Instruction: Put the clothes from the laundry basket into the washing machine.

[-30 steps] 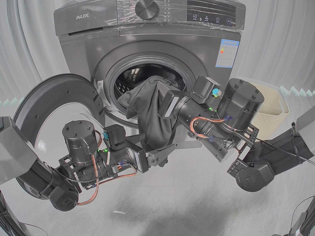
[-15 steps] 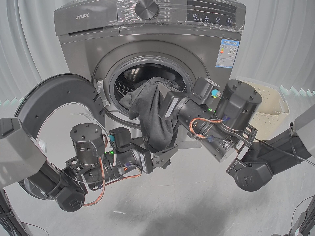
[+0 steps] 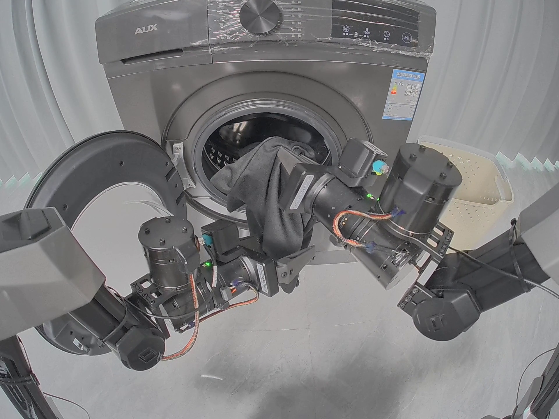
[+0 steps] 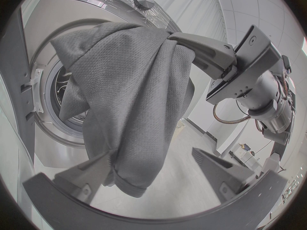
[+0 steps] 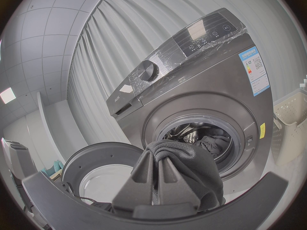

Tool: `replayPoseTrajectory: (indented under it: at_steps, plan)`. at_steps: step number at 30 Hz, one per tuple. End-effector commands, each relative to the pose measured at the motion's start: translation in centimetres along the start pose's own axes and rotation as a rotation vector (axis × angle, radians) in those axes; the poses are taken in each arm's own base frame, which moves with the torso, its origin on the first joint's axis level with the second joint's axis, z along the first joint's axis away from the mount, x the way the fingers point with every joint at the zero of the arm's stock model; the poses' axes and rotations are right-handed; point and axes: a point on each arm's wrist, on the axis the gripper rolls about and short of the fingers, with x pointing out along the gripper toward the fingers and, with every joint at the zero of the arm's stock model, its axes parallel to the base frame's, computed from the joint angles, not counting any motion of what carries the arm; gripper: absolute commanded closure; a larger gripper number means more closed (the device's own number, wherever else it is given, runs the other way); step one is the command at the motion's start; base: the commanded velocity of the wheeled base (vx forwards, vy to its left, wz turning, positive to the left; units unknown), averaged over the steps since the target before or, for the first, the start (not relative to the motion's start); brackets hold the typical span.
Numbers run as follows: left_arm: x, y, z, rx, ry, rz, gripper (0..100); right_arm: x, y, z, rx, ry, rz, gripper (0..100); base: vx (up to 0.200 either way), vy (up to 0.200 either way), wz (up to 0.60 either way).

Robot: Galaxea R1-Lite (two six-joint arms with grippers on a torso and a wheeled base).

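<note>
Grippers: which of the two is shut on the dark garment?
The right gripper: its fingers pinch the garment at its top fold. The left gripper is open, the garment's lower end hanging between its fingers.

In the head view the dark garment [image 3: 271,199] covers much of the washing machine [image 3: 174,94] opening and hides the tips of the right gripper [image 5: 155,173], which is clamped on the cloth. The right arm [image 3: 419,176] hides the near corner of the laundry basket [image 3: 495,187], and the right wrist view's edge cuts the basket off. The dark clothes [image 5: 211,142] inside the drum are too tangled to count, and the left arm [image 3: 58,263] covers the lower part of the open door [image 3: 110,164].
</note>
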Motion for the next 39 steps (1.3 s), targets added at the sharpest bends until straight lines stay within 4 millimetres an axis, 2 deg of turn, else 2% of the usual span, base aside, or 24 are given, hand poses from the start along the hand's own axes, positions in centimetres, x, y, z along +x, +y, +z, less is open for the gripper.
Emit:
replayPoseTrajectory:
  at_steps: [1, 13, 21, 22, 33, 39]
  plan:
    - [0.0, 0.0, 0.0, 0.004, 0.000, 0.001, 100, 0.1, -0.2, -0.4, -0.001, -0.001, -0.002, 100, 0.000, 0.000, 0.00]
    - [-0.2, -0.3, 0.4, 0.016, -0.032, 0.011, 100, 0.2, -0.4, -0.5, -0.001, -0.013, -0.015, 100, 0.000, 0.000, 0.00]
    - [-2.2, -1.7, 0.7, 0.020, -0.041, -0.031, 100, 0.2, -0.6, -1.0, -0.004, -0.001, -0.020, 100, 0.000, 0.000, 0.00]
    - [-2.2, -1.7, 0.7, 0.020, -0.041, -0.031, 100, 0.3, -0.6, -1.1, -0.006, 0.001, -0.020, 0, 0.000, 0.000, 0.00]
    - [-2.1, -1.8, 1.3, 0.023, -0.071, -0.034, 100, 0.3, -0.6, -1.7, 0.005, 0.004, -0.005, 0, 0.000, 0.000, 0.00]
    - [-2.0, -0.7, 1.7, 0.022, -0.087, 0.005, 100, 0.3, -1.3, -1.3, 0.003, -0.008, -0.030, 0, 0.000, 0.000, 0.00]
